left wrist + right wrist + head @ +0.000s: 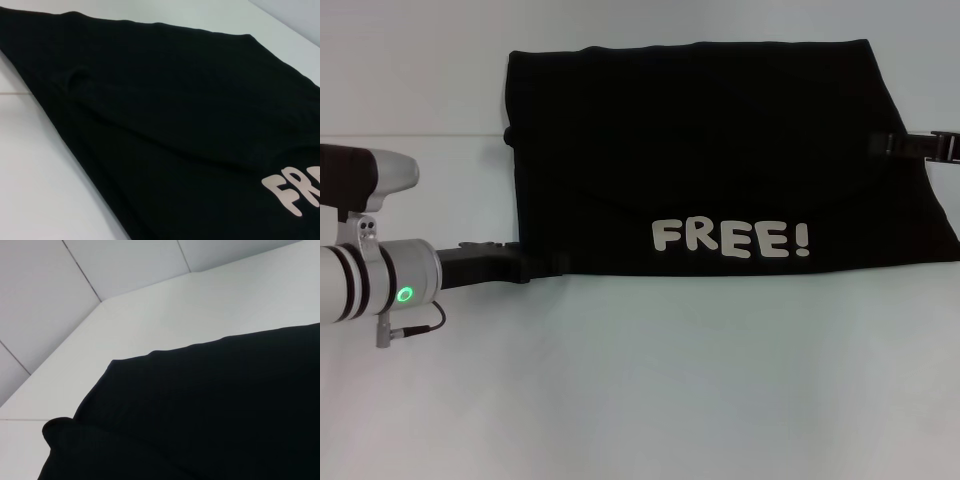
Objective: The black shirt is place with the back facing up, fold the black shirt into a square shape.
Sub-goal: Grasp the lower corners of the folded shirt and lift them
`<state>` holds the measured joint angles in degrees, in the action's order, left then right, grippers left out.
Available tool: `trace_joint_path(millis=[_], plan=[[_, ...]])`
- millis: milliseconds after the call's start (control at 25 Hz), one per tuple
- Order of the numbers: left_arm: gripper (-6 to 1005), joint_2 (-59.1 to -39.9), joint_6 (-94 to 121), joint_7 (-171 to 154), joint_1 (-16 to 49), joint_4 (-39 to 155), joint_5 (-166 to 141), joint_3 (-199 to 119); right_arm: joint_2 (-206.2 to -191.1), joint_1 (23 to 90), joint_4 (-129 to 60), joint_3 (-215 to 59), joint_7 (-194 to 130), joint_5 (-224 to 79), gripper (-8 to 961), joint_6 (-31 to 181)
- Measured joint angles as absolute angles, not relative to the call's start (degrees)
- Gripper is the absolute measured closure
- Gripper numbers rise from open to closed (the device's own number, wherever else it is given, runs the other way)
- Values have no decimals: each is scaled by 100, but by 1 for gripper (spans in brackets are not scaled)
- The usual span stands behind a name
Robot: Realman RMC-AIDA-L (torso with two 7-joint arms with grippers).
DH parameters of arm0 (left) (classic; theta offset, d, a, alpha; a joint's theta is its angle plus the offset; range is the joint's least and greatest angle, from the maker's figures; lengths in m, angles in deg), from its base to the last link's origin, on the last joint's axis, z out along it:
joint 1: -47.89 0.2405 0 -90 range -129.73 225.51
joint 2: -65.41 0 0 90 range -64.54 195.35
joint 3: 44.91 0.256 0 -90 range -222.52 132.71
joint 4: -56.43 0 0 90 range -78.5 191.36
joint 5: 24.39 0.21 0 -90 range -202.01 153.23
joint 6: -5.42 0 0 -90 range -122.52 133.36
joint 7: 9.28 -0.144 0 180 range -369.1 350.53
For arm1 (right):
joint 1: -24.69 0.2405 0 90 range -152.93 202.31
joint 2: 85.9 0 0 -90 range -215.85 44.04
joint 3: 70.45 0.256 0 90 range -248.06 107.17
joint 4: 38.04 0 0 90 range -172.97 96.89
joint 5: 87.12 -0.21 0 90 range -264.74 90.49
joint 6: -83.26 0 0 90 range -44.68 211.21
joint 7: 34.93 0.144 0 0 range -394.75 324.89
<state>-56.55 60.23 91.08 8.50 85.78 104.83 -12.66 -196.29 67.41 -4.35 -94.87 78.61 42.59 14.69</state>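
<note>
A: White table, pale wall behind. The black shirt, folded to a wide rectangle with "FREE!" showing, fills the frame's upper centre.

B: Left gripper at its lower-left corner, right gripper at the right edge; finger opening unreadable on both.

A: Suggest lifting both edges evenly and keeping the fold line straight.

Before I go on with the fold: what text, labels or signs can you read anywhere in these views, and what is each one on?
"FREE!": pale block letters printed on the black shirt, along its near edge in the head view.
"FR": the start of the same print, cut off at the frame edge in the left wrist view.
Right wrist view: no text in view.
Left gripper and right gripper: no readable label or marking.
</note>
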Motion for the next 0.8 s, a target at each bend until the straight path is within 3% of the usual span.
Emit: trace_joint_path(millis=[360, 800], plan=[[146, -5658, 6125, 9109, 841, 8603, 10506, -1181, -19629, 6738, -417, -9488, 7861, 4260, 114, 1505], [347, -5653, 6075, 9238, 801, 8629, 10730, -1166, -19629, 6707, -411, -9474, 7873, 4260, 115, 1521]])
